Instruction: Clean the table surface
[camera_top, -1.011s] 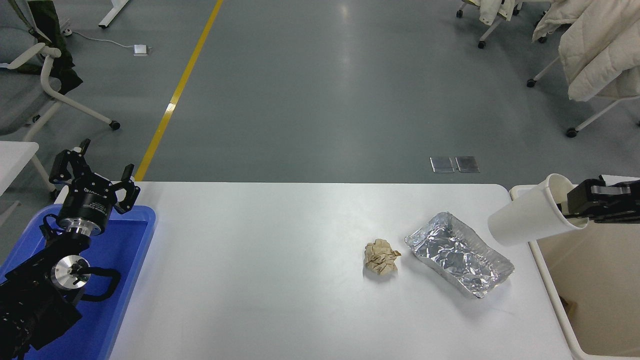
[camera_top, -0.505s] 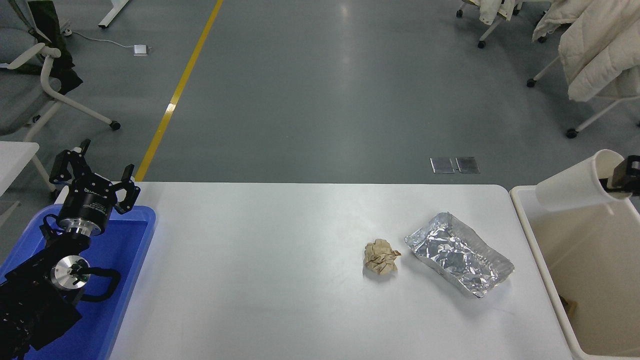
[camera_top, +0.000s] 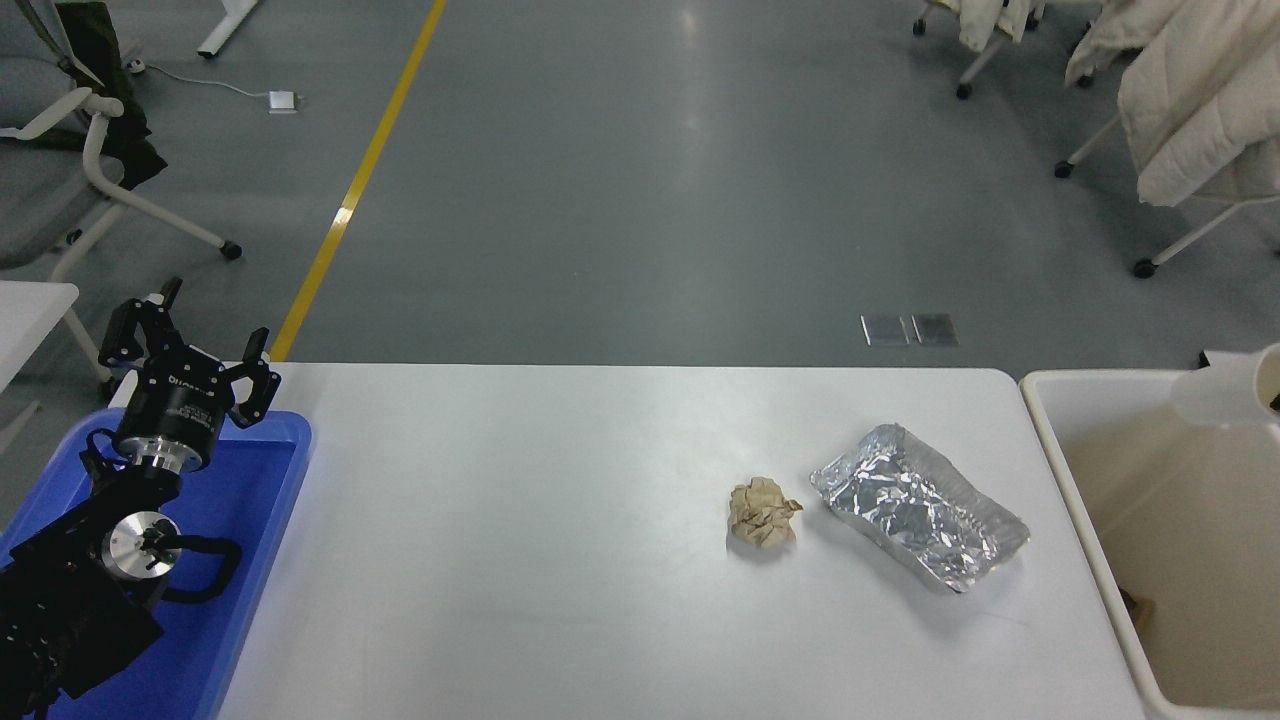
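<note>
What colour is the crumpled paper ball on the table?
Light brown, like kraft paper; the paper ball shows in the head view.

The desk (camera_top: 520, 560) is a wide, smooth white rectangular top with rounded far corners, lying flat and level; its surface is glossy, mostly bare, and runs past the picture's bottom edge.
</note>
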